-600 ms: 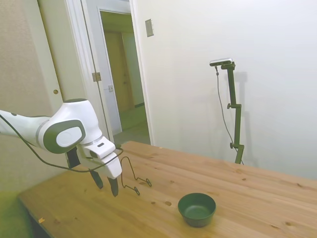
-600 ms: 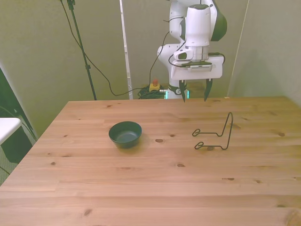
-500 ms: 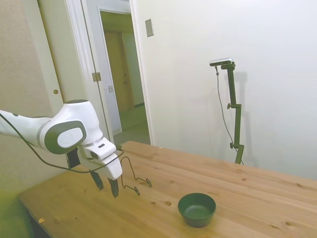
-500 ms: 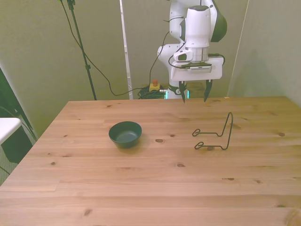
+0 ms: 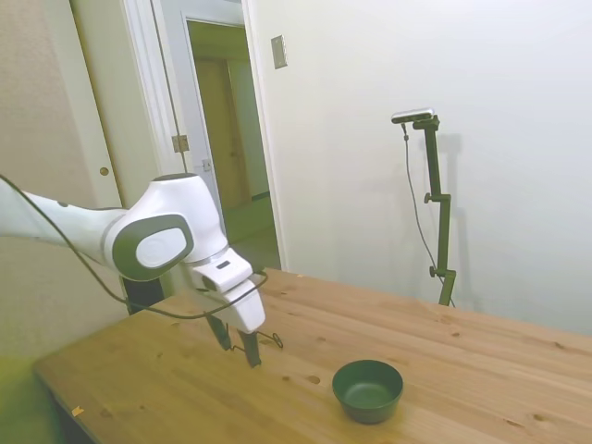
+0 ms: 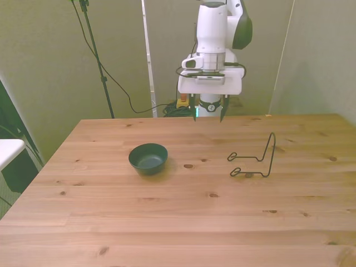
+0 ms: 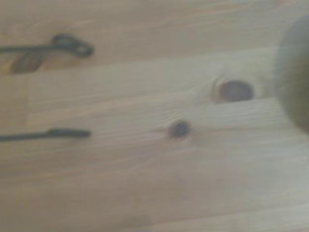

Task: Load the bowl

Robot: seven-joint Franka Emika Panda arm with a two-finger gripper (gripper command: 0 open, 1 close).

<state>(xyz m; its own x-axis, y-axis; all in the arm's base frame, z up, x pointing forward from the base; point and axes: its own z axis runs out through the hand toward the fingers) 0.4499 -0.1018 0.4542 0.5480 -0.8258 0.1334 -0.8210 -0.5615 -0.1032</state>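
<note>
Gripper point(image 6: 208, 114) hanging above the far part of the table point(image 6: 167, 222), its two fingers spread and holding nothing. The bowl point(image 6: 148, 158) stands upright on the wood toward the front view's left, well apart from the wire rack point(image 6: 255, 161) on the right. In the blurred wrist view a dark curved edge is probably the bowl's rim. The bowl looks rigid and light, with smooth matte sides that may slip; pinching one wall at the rim, a finger inside and a finger outside, seems the surest hold.
</note>
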